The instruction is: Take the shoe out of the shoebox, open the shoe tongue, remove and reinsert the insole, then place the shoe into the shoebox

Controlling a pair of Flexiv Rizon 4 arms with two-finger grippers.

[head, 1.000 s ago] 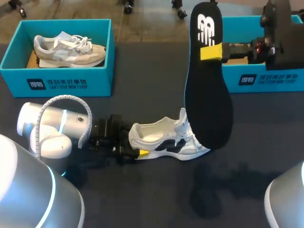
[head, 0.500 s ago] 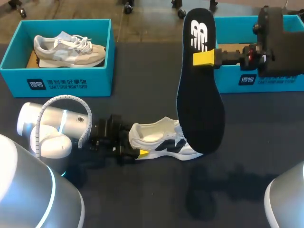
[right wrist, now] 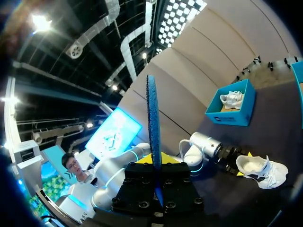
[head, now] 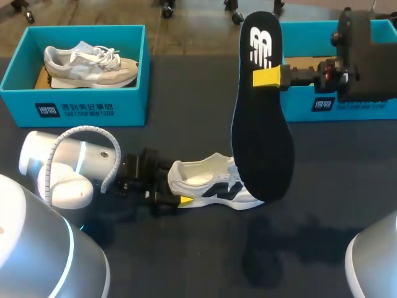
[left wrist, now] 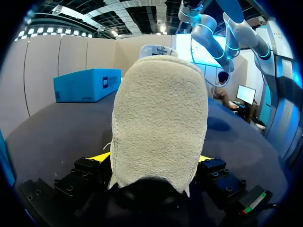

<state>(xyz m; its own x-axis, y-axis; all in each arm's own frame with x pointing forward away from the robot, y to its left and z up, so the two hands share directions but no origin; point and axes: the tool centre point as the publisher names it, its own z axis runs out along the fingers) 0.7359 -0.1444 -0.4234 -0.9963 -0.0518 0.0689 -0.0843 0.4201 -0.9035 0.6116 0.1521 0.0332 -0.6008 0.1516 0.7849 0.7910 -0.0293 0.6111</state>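
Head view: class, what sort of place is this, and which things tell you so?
Probably a robot lab bench for shoe-handling trials: a teal left shoebox and right shoebox stand on a dark table, the left gripper grips a shoe by its heel, and the right gripper holds the insole aloft.

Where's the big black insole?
In the head view the insole hangs upright right of the middle, pinched by the right gripper, its lower end over the white shoe's toe.
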